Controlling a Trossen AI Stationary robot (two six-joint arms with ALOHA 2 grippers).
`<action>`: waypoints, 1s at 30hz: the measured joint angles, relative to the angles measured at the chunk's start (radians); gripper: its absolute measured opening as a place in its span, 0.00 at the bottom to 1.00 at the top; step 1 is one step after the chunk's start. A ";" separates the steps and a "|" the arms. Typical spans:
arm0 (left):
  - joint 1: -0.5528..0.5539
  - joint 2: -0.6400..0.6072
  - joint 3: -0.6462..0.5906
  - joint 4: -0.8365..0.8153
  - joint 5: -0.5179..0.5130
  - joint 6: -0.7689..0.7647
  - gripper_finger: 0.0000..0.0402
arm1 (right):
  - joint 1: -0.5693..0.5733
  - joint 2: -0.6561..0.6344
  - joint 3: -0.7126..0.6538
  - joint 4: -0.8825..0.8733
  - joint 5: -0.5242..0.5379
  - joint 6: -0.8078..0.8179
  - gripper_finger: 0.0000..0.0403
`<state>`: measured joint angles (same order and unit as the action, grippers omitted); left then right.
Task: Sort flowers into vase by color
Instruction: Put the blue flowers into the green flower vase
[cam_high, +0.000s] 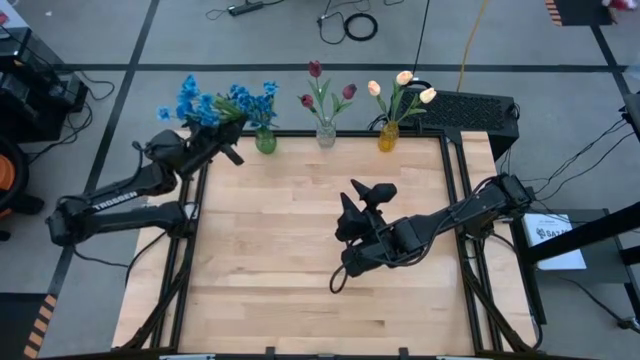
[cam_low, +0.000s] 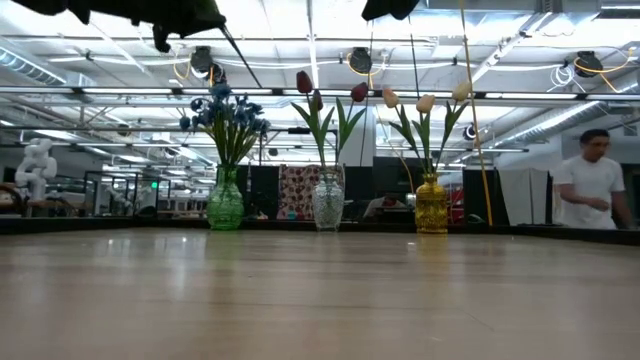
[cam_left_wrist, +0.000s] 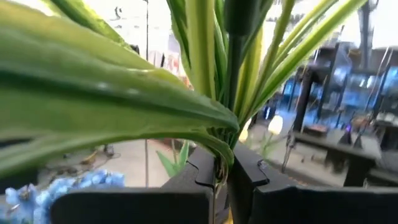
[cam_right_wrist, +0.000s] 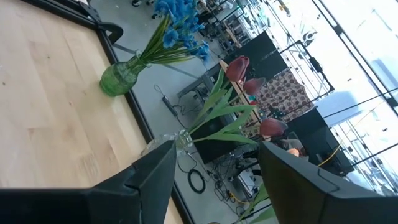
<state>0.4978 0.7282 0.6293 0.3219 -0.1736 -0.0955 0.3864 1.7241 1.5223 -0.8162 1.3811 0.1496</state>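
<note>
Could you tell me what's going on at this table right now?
The left gripper is shut on a bunch of blue flowers near the green vase, which already holds blue ones. The red tulips and cream-yellow tulips stand in their own vases. The right gripper waits open over the table.

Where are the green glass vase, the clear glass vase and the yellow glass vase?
green glass vase (cam_low: 225, 203), low view, round belly
clear glass vase (cam_low: 328, 206), low view, body
yellow glass vase (cam_low: 431, 207), low view, body

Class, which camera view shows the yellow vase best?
The low view: the yellow vase stands whole, side-on, unobstructed. The high view shows it only from above, under its tulips; neither wrist view shows it clearly.
</note>
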 joint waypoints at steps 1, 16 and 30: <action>-0.026 -0.002 0.009 -0.032 -0.028 0.019 0.03 | 0.002 0.000 0.000 -0.005 0.000 0.003 0.55; -0.360 -0.069 0.001 -0.379 -0.558 0.103 0.03 | 0.021 0.000 0.000 -0.024 0.001 0.013 0.55; -0.333 -0.075 -0.417 0.427 -0.719 0.256 0.03 | 0.029 0.000 0.000 -0.033 0.001 0.014 0.55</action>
<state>0.1653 0.6533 0.2125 0.7490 -0.8922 0.1608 0.4155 1.7241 1.5223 -0.8490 1.3819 0.1641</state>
